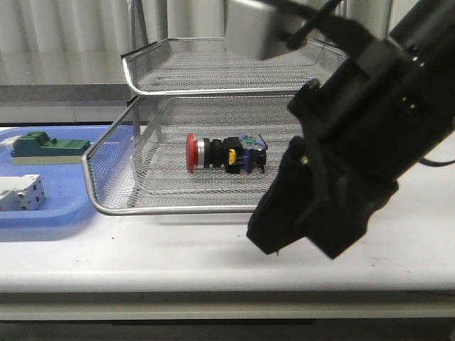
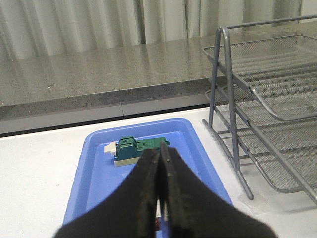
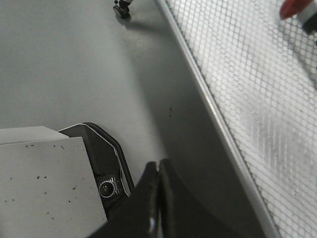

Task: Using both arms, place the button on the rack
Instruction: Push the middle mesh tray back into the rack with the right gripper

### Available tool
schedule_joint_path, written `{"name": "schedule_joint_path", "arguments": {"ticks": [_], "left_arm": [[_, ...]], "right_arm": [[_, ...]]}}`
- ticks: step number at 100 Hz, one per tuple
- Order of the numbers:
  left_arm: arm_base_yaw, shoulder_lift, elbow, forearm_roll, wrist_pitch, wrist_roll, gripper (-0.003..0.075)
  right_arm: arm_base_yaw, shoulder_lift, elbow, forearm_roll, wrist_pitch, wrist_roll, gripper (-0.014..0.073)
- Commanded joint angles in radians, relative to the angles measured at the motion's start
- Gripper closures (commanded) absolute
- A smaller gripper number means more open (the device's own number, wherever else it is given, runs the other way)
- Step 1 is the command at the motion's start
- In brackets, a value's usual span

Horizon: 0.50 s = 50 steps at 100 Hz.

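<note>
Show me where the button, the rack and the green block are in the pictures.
button (image 1: 226,153), front view, on its black body behind the red head.
rack (image 1: 170,209), front view, on the lower tray's front rim.
green block (image 2: 131,150), left wrist view, on its top face.

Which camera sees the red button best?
The front view: the button lies whole on its side in the rack, on a pulled-out tray. The right wrist view catches only its red head at a corner. The left wrist view shows none of it.
</note>
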Motion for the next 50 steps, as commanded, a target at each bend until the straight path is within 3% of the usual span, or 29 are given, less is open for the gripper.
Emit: {"name": "schedule_joint_path", "arguments": {"ticks": [1, 50], "left_arm": [[0.003, 0.007, -0.029, -0.015, -0.082, -0.012, 0.0740], [0.003, 0.007, -0.029, -0.015, -0.082, -0.012, 0.0740]], "right_arm": [[0.015, 0.006, -0.034, 0.003, -0.069, -0.009, 0.0662], [-0.002, 0.169, -0.186, -0.051, -0.179, -0.009, 0.0662]]}}
